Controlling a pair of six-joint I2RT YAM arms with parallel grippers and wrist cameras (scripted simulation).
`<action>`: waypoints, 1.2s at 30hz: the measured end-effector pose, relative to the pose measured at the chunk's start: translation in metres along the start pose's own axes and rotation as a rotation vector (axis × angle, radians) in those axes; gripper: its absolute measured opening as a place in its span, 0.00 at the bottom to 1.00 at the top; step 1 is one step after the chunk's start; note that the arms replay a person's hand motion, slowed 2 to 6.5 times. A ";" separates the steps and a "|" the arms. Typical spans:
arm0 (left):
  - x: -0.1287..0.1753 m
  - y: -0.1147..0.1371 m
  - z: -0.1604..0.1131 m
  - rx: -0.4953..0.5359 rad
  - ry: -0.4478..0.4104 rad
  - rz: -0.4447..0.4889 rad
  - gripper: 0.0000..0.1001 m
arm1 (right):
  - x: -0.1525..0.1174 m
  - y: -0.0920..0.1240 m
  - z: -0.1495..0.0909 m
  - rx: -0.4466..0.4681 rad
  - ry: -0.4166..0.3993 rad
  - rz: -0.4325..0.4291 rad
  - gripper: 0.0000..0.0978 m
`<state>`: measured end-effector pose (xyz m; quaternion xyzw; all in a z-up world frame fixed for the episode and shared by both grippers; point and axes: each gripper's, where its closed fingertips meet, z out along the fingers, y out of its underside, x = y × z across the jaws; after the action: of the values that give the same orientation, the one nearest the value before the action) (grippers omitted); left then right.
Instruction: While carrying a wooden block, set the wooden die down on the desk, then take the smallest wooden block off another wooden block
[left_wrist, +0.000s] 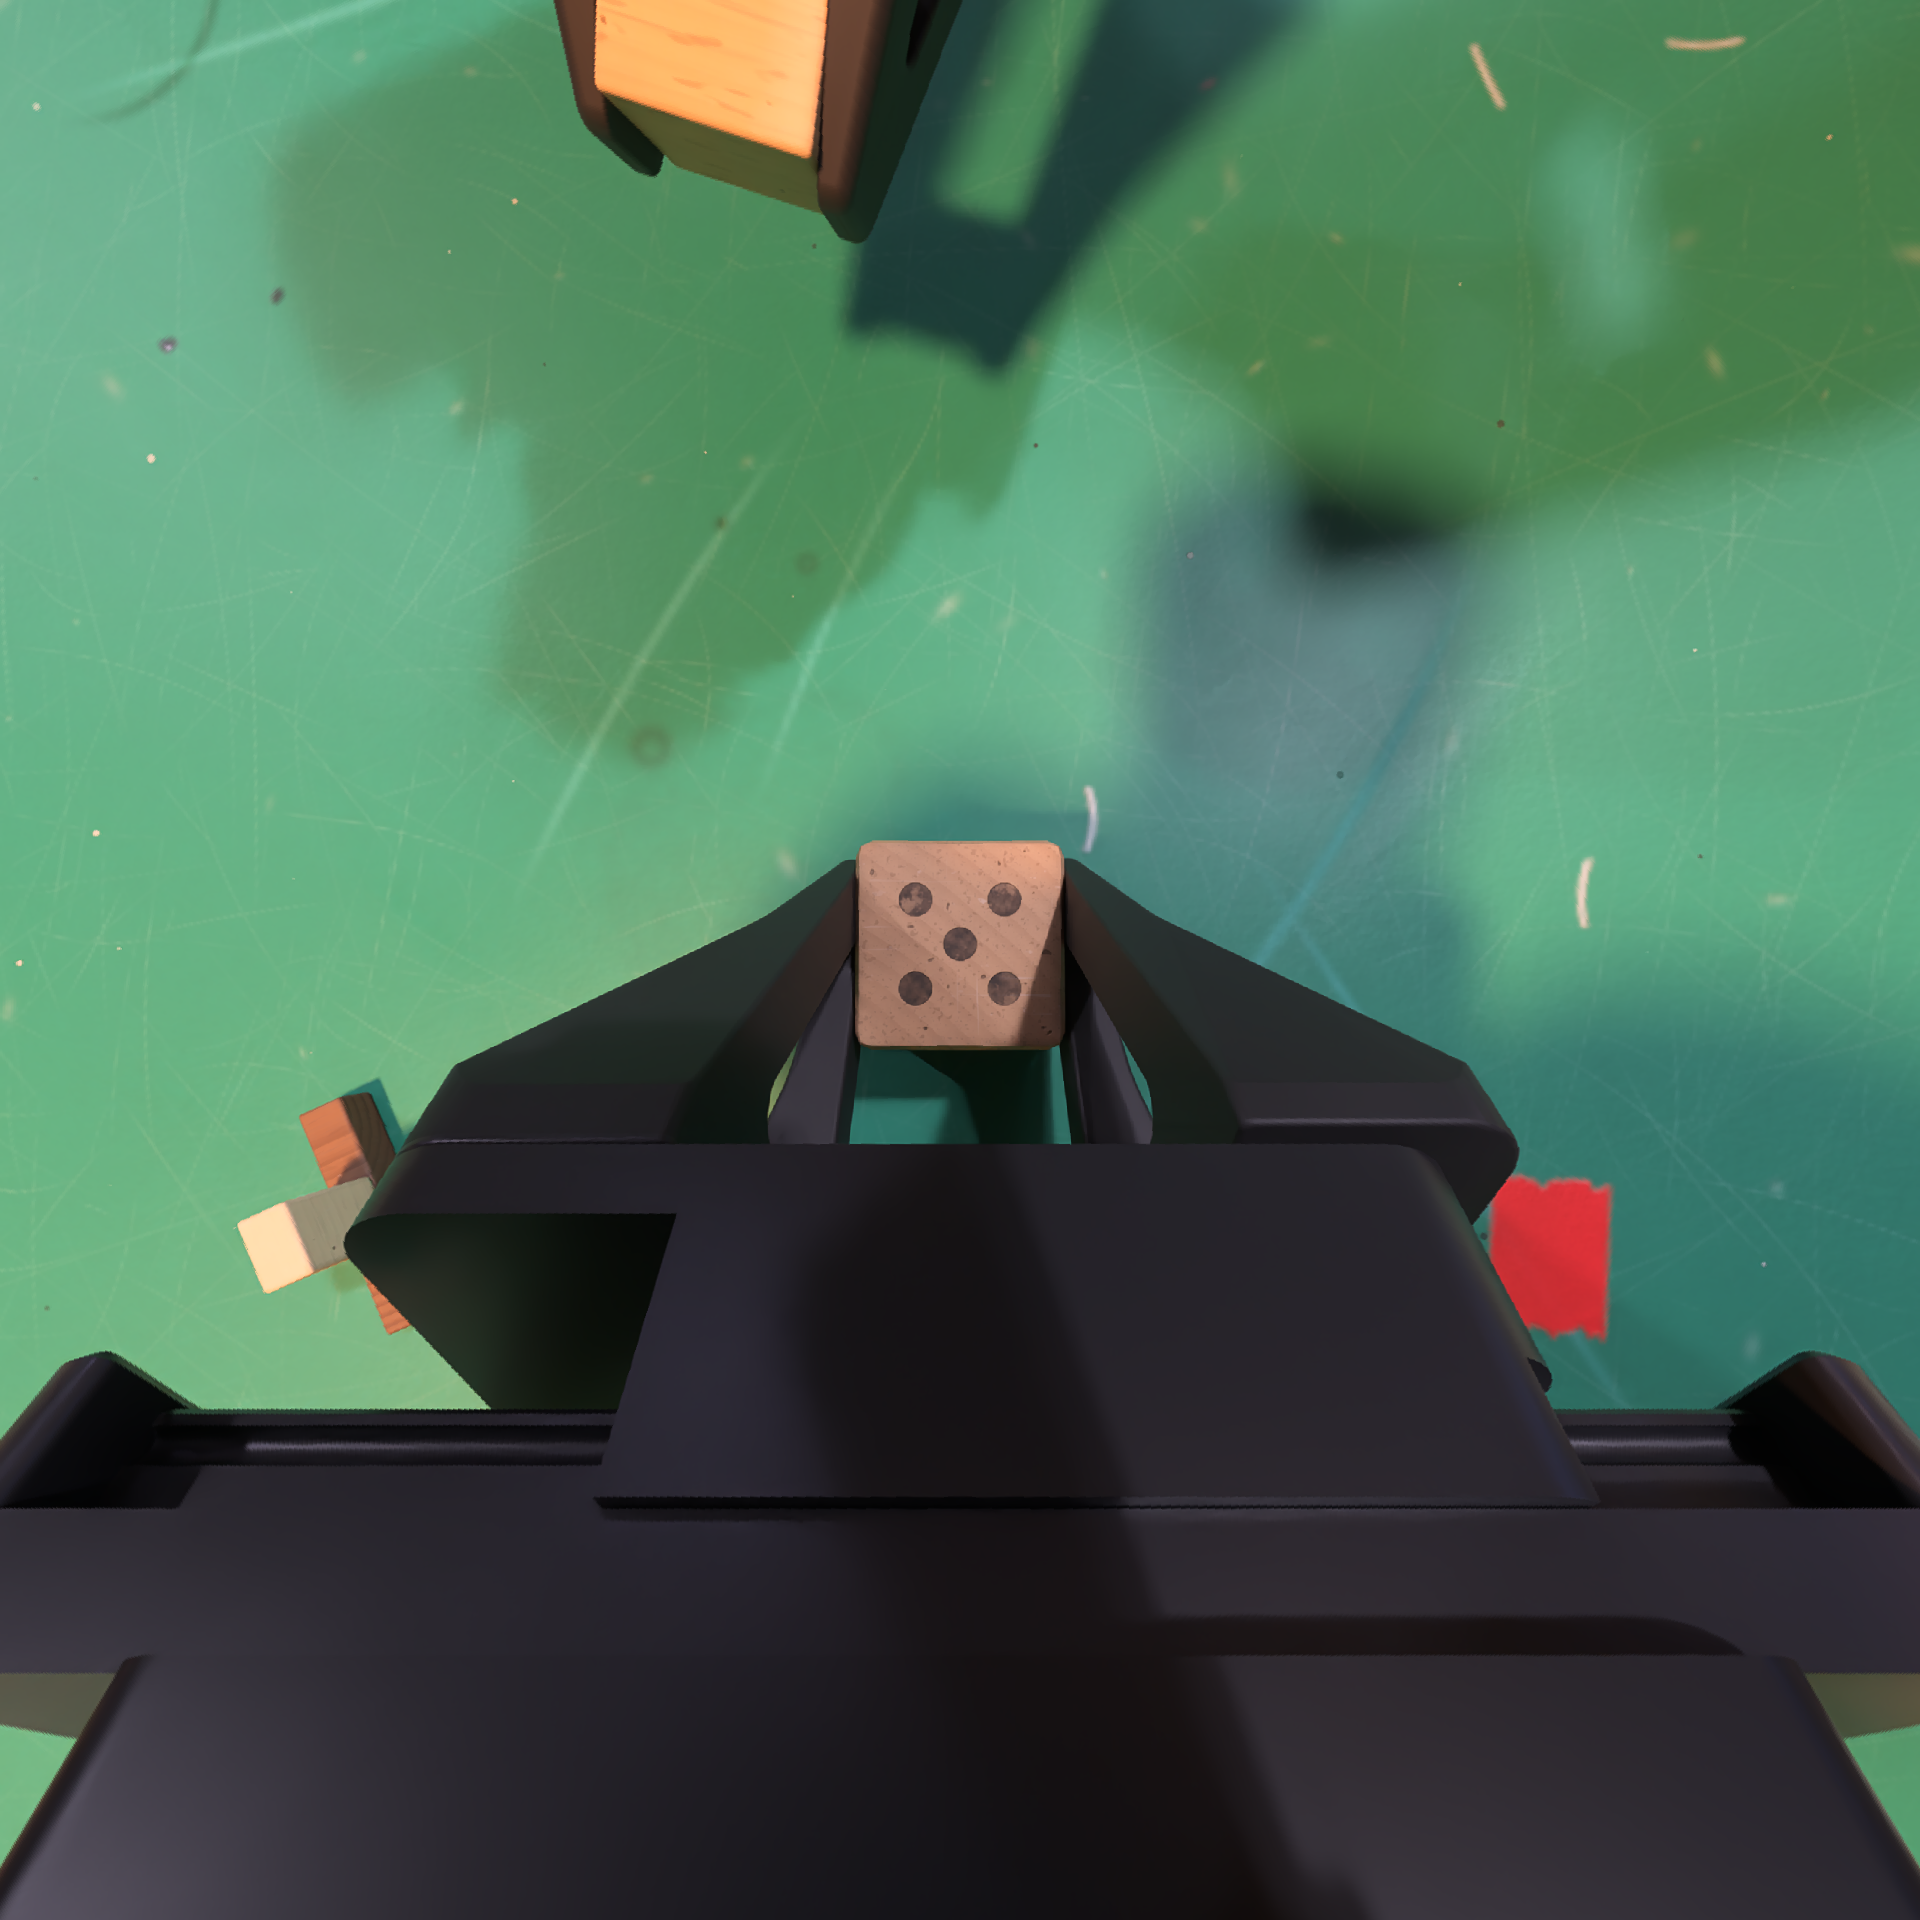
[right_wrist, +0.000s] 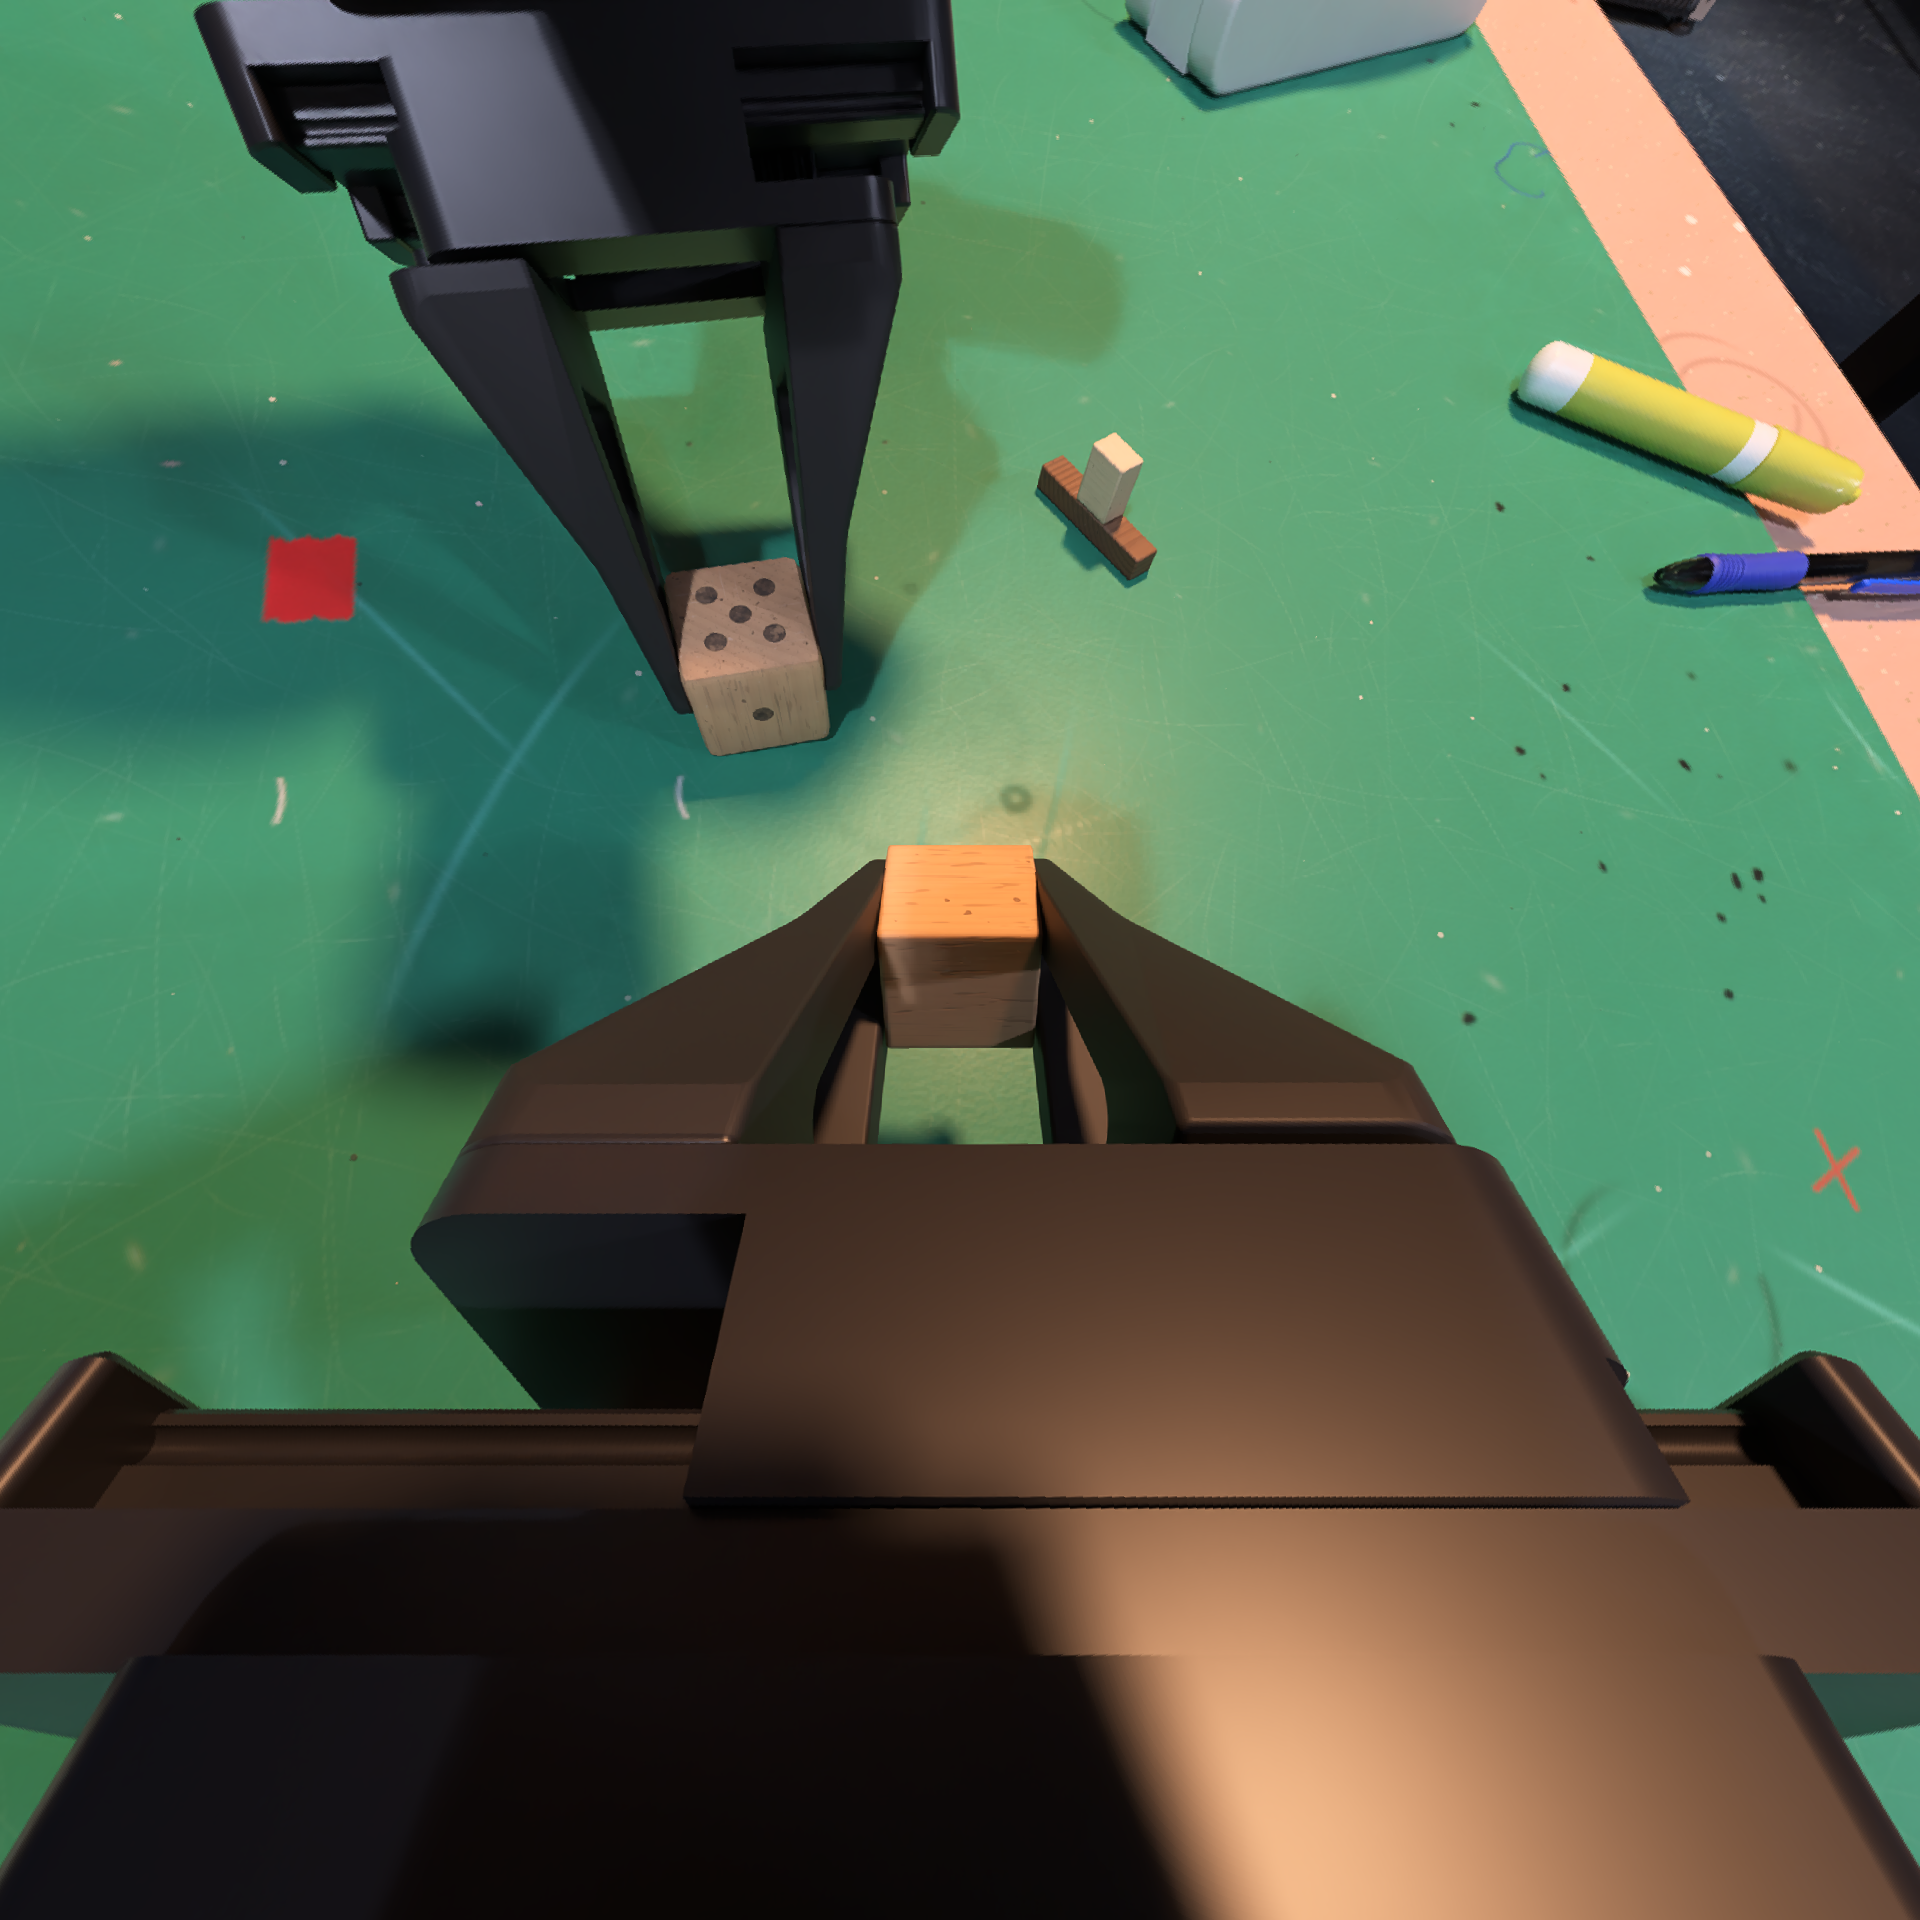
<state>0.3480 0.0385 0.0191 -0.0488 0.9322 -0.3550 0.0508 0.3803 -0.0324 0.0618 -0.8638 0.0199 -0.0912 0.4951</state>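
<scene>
My left gripper (left_wrist: 958, 873) is shut on the wooden die (left_wrist: 958, 987), whose five-pip face is towards the camera. In the right wrist view the left gripper (right_wrist: 750, 686) points straight down and holds the die (right_wrist: 743, 634) at or just above the green mat (right_wrist: 1351, 831); I cannot tell if they touch. My right gripper (right_wrist: 958, 873) is shut on an orange wooden block (right_wrist: 958, 956) above the mat, in front of the die. It also shows at the top of the left wrist view (left_wrist: 743, 187). A small pale block (right_wrist: 1114, 476) stands upright on a flat brown block (right_wrist: 1127, 545), right of the die.
A red tape square (right_wrist: 310, 579) lies left of the die. A yellow marker (right_wrist: 1683, 426) and a blue pen (right_wrist: 1766, 571) lie at the mat's right edge, by the peach desk border (right_wrist: 1662, 239). A white object (right_wrist: 1299, 36) stands at the back.
</scene>
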 end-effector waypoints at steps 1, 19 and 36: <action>0.000 0.000 0.000 0.001 0.001 0.000 0.30 | 0.000 0.000 0.000 0.000 0.000 0.001 0.22; 0.005 0.000 -0.001 0.007 0.033 0.013 0.31 | 0.004 -0.001 -0.001 0.009 0.015 0.002 0.22; -0.036 -0.002 -0.052 0.229 -0.062 -0.139 0.27 | 0.046 -0.021 -0.049 0.180 0.165 0.089 0.22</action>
<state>0.3774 0.0759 0.0609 -0.1182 0.8779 -0.4602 0.0600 0.4157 -0.0690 0.1105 -0.8037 0.0907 -0.1411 0.5709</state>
